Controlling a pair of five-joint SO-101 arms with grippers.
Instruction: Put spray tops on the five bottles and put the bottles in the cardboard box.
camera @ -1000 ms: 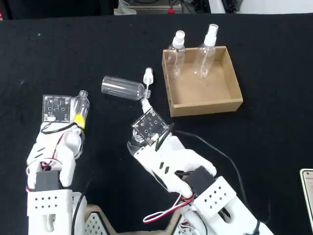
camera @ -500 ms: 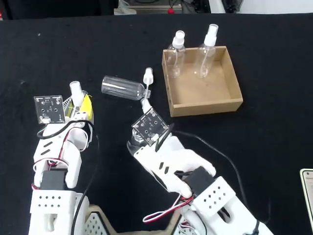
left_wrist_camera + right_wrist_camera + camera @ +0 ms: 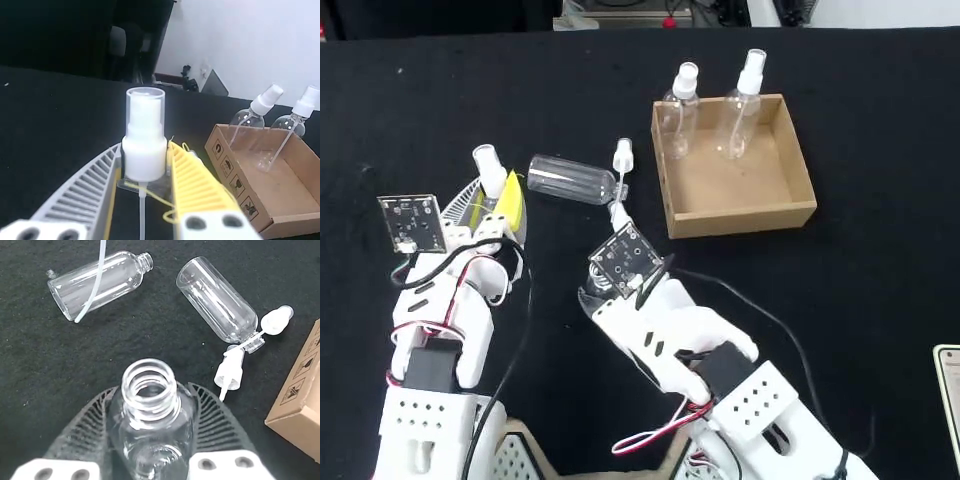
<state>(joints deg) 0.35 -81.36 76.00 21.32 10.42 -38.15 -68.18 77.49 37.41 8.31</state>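
White plastic spray top (image 3: 144, 145), dip tube hanging, is clamped between the left fingers (image 3: 195, 185) well apart from the cardboard box (image 3: 740, 215), evidently for fitting. The right fingers (image 3: 215, 425) grip a clear, threaded-neck bottle (image 3: 150, 390) upright nearer the box, mouth open to receive it.

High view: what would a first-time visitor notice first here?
The left jaws pinch a white spray top upright, tube dangling, while the right jaws clasp an uncapped bottle. Two capped bottles stand along the far wall of the cardboard box.
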